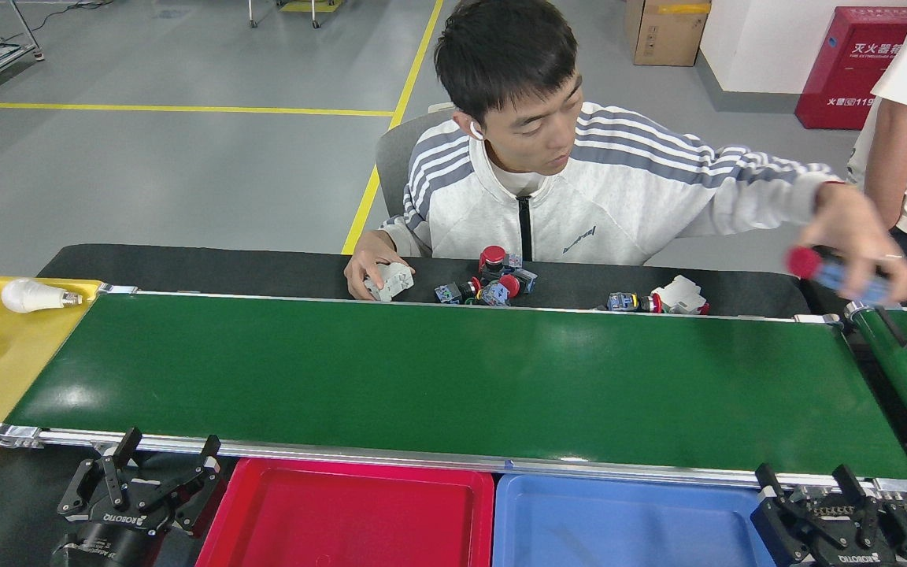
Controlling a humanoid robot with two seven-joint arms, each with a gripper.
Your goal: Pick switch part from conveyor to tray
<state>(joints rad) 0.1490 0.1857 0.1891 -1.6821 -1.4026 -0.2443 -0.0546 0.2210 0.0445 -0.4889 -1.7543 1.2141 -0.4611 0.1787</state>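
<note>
Conveyor [453,378] carries no switch part; the nearest, red-capped switch part [827,269], sits in a person's hand [855,236] above its right end, closer to right gripper [816,492] than left gripper [162,465], both spread apart and empty.

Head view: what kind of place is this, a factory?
Probably a factory floor or workshop test cell. A green conveyor runs past sorting trays, red and blue; yellow floor lines mark lanes on bare concrete.
</note>
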